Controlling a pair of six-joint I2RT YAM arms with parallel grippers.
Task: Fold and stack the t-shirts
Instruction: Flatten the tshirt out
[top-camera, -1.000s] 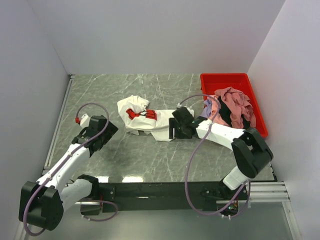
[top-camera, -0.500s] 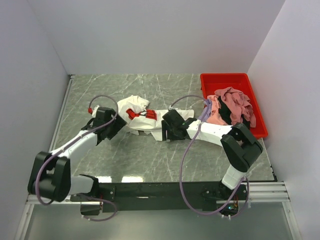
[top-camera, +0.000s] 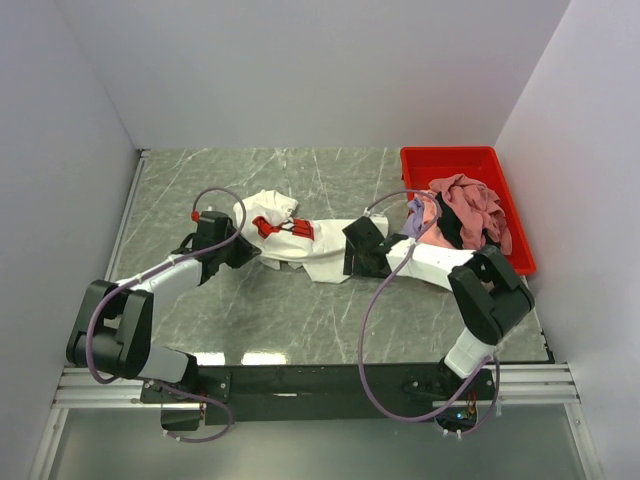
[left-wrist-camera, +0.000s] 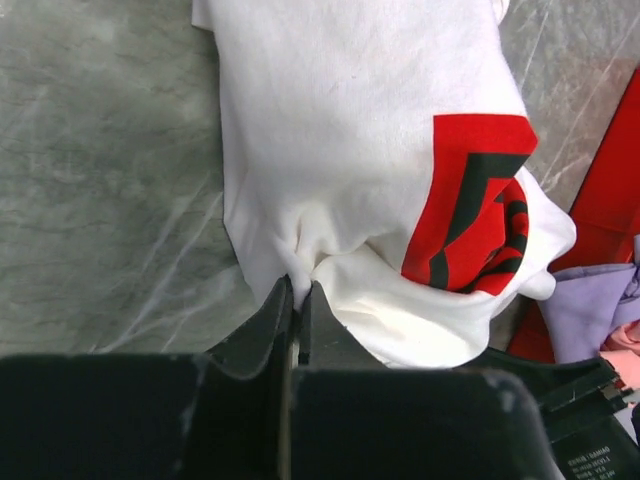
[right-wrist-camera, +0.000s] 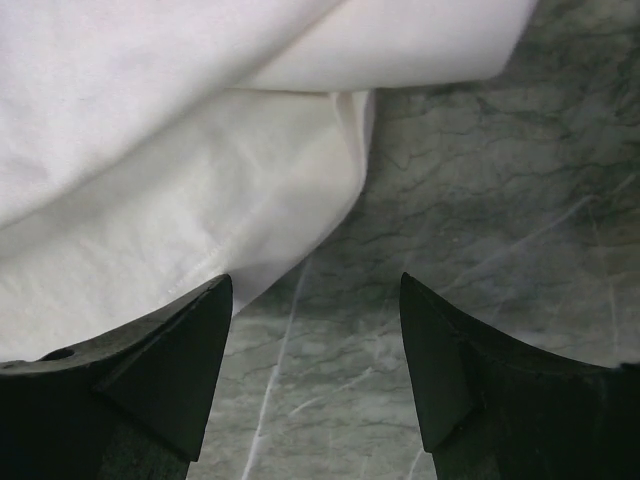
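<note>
Red plastic bin (top-camera: 452, 163), crumpled pink tees (top-camera: 468, 205) heaped inside

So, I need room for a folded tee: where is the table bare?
Bare: table behind the white t-shirt to the back wall; near strip between left arm and right arm. Crowded: around the shirt and the heaped red bin.

Red plastic bin (top-camera: 452, 163) sits in the far right corner of the grey marble-look tabletop (top-camera: 300, 315), long side running close along the right wall (top-camera: 590, 150). Plain pale back wall (top-camera: 300, 70) behind it, and a metal rail (top-camera: 525, 378) lines the table's near edge.
</note>
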